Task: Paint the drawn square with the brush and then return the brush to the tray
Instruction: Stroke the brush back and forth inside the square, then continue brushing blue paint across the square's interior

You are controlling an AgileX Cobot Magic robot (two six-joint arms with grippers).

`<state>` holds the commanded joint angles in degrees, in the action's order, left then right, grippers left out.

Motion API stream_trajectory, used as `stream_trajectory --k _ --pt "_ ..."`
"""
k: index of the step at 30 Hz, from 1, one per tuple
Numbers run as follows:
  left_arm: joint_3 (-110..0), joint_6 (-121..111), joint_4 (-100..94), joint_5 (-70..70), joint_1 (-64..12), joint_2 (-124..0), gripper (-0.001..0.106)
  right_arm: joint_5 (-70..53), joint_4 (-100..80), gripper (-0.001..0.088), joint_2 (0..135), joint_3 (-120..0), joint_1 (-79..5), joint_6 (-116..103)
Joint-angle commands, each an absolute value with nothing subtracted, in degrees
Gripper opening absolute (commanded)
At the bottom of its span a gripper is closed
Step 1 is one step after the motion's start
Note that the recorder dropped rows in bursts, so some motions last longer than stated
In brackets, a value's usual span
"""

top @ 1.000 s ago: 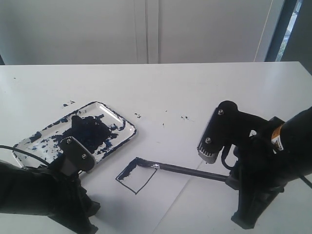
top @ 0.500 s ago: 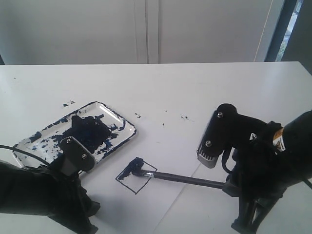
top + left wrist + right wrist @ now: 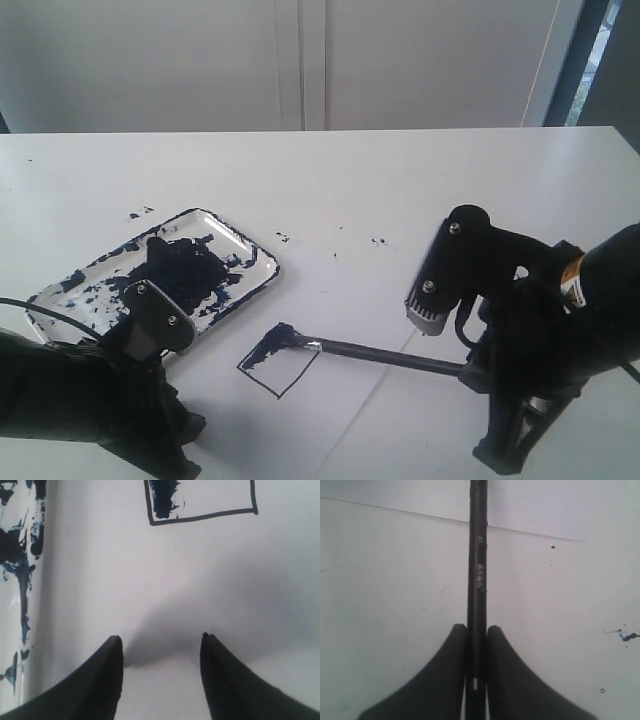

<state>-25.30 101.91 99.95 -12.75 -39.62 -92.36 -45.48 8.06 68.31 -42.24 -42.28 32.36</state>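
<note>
Painting step in hand, mostly undone by my reckoning: right gripper (image 3: 476, 630) clamped on the brush (image 3: 380, 353) handle. The bristle tip is down at the 12 o'clock corner of the square (image 3: 280, 368), with blue only along its 10 o'clock edge and the rest white. Square lies near the tray (image 3: 268, 268), at its 5 o'clock; left gripper (image 3: 160, 637), jaws apart and empty, hangs over white surface toward the square's 8 o'clock. Next move calls for strokes drawn toward 4 o'clock, tip kept inside the outline, probably 1 reload at the tray first.
</note>
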Motion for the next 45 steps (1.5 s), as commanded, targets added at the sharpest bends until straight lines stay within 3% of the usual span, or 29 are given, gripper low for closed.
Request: stream_trajectory --k 16,32,39,45 --pt "-25.3 101.91 99.95 -12.99 -39.62 -92.36 0.053 -47.13 11.69 0.0 68.31 -42.24 -42.28 36.24" --pt "-25.3 101.91 99.95 -13.45 -39.62 -92.36 0.053 -44.0 0.0 0.0 68.31 -42.24 -42.28 25.66" --pt "-25.3 101.81 99.95 -13.45 -39.62 -92.36 0.053 -48.26 11.45 0.0 68.07 -42.24 -42.28 35.14" --pt "-25.3 101.8 99.95 -13.56 -39.62 -92.36 0.053 -48.4 10.33 0.0 68.07 -42.59 -42.28 35.85"
